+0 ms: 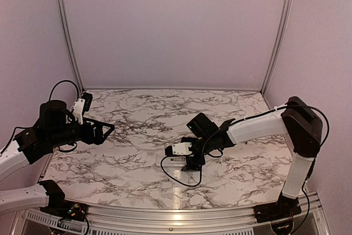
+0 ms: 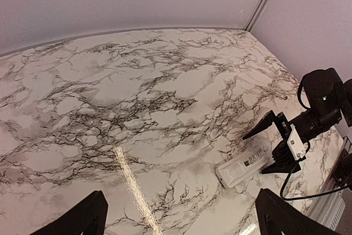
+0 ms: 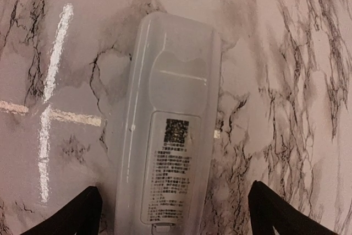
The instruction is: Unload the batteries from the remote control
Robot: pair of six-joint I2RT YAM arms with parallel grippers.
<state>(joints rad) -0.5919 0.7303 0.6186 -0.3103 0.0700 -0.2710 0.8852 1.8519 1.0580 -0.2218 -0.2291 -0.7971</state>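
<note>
Right end effector point(image 3: 175, 212) is seen open, jaws spread wide, one finger on each side of the remote control's near end; no contact is visible. Remote control point(image 3: 168, 130) is laid flat on the counter point(image 3: 286, 53), printed label face up, directly ahead of and below the right end effector. Its long axis is run straight away from the wrist and square to the jaw opening, so a close would be made across the narrow width. Back cover is judged in place. Batteries are not seen and are presumably inside under it. Which half the cover takes up cannot be told for sure. In the left wrist view the remote control is shown far off to the right. Left end effector point(image 2: 181, 218) is seen open above bare counter, well apart from it. Right arm is judged clearly nearer.
</note>
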